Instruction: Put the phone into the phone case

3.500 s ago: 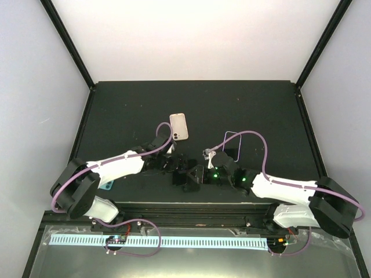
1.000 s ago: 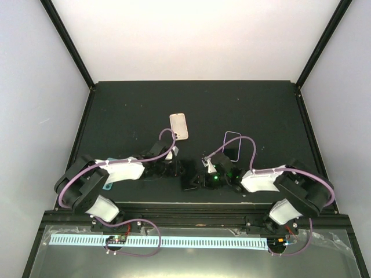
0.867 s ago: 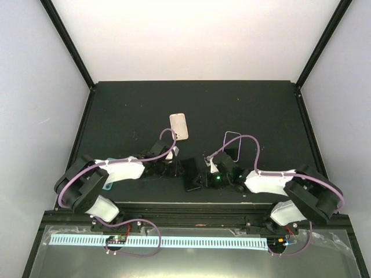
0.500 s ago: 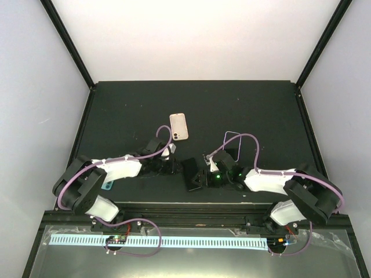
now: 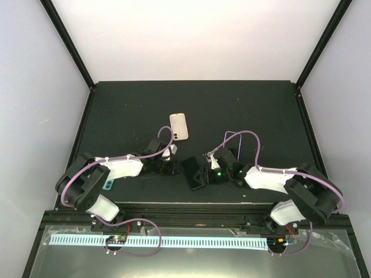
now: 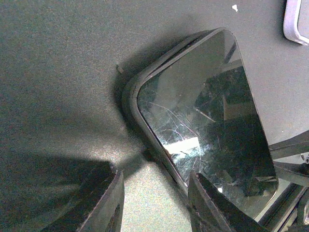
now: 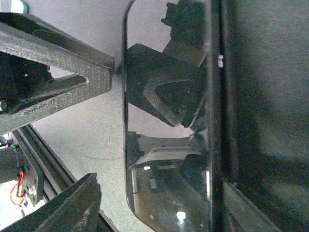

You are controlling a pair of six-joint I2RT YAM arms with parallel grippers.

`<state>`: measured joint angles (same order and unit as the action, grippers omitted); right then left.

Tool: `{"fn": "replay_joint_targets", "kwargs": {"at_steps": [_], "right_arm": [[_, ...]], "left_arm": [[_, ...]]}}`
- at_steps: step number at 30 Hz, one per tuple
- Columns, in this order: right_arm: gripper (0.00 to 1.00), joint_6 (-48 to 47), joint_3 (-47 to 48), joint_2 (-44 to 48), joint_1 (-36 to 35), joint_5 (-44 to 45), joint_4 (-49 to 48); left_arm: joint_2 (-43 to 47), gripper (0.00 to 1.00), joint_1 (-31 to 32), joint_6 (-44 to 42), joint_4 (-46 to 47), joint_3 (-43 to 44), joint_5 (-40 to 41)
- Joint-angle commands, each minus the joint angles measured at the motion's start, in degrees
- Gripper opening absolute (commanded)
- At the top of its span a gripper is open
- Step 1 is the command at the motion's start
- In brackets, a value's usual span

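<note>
Flat on the dark tabletop (image 5: 127, 110), screen up: the black phone (image 5: 193, 172), right between the two tools. At one corner of it, the left tool (image 6: 153, 174), fingers wide apart, holding nothing. Around its other end, the right tool (image 7: 159, 183), also wide apart, not squeezing. Farther back, apart from the phone, the see-through phone case (image 5: 233, 146) with a purple rim.

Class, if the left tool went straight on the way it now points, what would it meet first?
Probably the phone: its near edge lies right ahead of the left tool, in line with the gap between its fingers. Height above it is unclear.
</note>
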<state>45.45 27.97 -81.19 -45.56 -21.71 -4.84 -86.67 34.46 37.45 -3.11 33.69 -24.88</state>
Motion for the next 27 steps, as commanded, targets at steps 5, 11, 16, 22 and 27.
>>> {"fn": "replay_joint_targets", "kwargs": {"at_steps": [5, 11, 16, 22, 27], "right_arm": [[0.71, -0.76, 2.06, -8.48, 1.12, -0.2, -3.93], [0.69, 1.98, 1.74, -9.51, 1.5, -6.23, -8.87], [0.66, 7.52, -0.26, -8.06, 1.91, -11.48, -15.48], [0.66, 8.39, -1.04, -6.43, 3.9, -12.59, -15.38], [0.7, 3.07, 0.07, -1.22, 5.28, -6.95, -3.86]], "left_arm": [[-2.9, 0.39, -0.36, 0.47, 3.21, 0.2, -2.57], [-3.59, 0.33, -0.69, 2.89, 2.87, 0.82, -1.46], [-3.78, 0.32, -0.72, 2.56, 0.14, 1.64, 0.21], [-2.8, 0.3, -0.98, 0.99, -1.52, 0.1, 0.87], [-2.1, 0.3, -1.13, 0.49, -0.44, -0.47, -0.49]]}}
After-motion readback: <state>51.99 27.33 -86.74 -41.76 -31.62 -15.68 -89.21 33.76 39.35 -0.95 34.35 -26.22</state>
